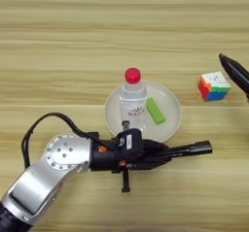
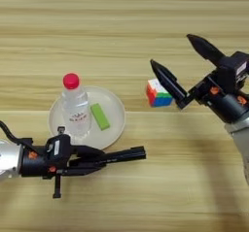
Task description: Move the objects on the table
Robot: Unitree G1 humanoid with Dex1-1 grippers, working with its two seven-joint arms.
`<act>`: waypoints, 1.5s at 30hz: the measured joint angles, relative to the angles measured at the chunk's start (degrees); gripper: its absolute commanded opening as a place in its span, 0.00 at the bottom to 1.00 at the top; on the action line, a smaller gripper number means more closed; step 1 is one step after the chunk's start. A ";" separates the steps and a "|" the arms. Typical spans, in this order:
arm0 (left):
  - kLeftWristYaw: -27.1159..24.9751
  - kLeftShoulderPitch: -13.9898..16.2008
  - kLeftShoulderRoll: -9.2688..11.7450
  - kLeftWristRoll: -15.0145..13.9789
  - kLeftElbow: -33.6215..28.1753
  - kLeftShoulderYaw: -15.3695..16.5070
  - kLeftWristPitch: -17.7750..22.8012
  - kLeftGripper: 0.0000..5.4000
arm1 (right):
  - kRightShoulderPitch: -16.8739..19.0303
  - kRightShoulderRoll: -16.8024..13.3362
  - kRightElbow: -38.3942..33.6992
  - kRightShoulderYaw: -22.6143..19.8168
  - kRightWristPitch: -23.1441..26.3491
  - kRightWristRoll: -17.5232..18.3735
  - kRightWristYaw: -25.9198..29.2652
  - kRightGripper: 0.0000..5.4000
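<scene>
Water bottle [image 1: 133, 100], clear, red cap, white label, stands upright on a small white plate [image 1: 168, 122] around the middle of the table [image 1: 58, 41], toward the plate's left half. A green block [image 1: 155, 110] lies on the same plate just right of the bottle, close but seemingly not touching. A black marker pen is visible, held in the left gripper.

A colour cube [image 2: 157, 93] sits on bare wood to the right of the plate, apart from its rim.

Left gripper [image 2: 127, 155] lies low along the plate's near rim, fingers pointing right; they are closed on the black marker pen, which sticks out to the right. It is below the bottle, not touching it. Right gripper [image 2: 187, 61] is toward the table's right edge, fingers spread wide, one black fingertip [image 2: 160, 72] just above the cube's top left, the other well above and right. Cube is not between them.

Judged step: right gripper going for the pen in the left gripper, to take it over.

To do it well:
- bring the spread fingers down so the pen's free end sits squarely between them, or it will likely twist out.
- close only once the pen's free end is between both fingers.
- keep the near fingertip from nudging the cube toward the plate.
- left arm should hold still; a sweep up from its spot could tip the bottle, which is tall and likely light.
</scene>
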 measured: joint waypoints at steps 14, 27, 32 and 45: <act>-1.85 -1.22 1.73 2.14 1.18 -0.08 0.12 0.15 | 4.45 -15.93 -12.69 11.79 5.90 -7.77 19.24 1.00; -2.67 -1.47 2.52 4.12 1.17 -0.85 1.26 0.15 | -1.29 -18.99 -13.92 26.66 4.33 -22.05 25.29 1.00; -2.68 -1.51 2.49 4.31 1.17 -0.91 1.32 0.15 | -2.04 -17.89 -11.06 29.85 2.29 -27.30 25.23 1.00; -2.67 -1.51 2.51 4.52 1.17 -0.92 1.38 0.15 | -3.36 -16.46 -6.63 35.18 -0.92 -37.39 24.20 1.00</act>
